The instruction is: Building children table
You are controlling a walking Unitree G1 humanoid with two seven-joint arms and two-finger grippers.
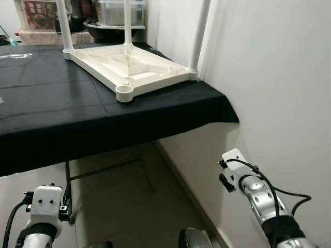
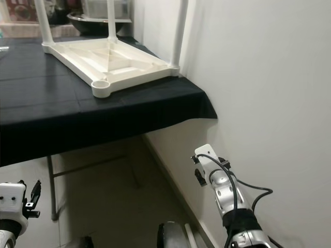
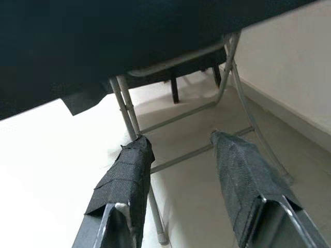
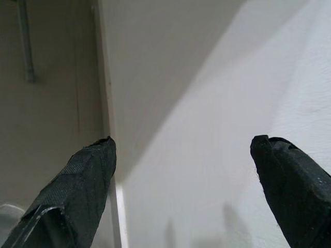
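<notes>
Nearest to you, low down, your two arms hang below the desk; your left gripper sits on the left, under the front edge of the desk, and its two black fingers stand apart with nothing between them; past them you see the grey metal legs of the desk and the pale floor. Your right gripper is low on the right, close to the white wall; its fingers are spread wide and hold nothing; they look at the wall and the strip where the wall meets the floor.

Next comes the desk itself, with a black cloth over it; the cloth hangs down over the front edge and the right corner.

Farther back, on the right side of the desk near the wall, lies the white children table; it is upside down, with its flat top on the cloth; three white legs stick up from its corners; the corner nearest to you has a round hole with no leg in it.

At the far edge of the desk you can see a dark bowl and a clear box; a red box stands in the far left corner.
</notes>
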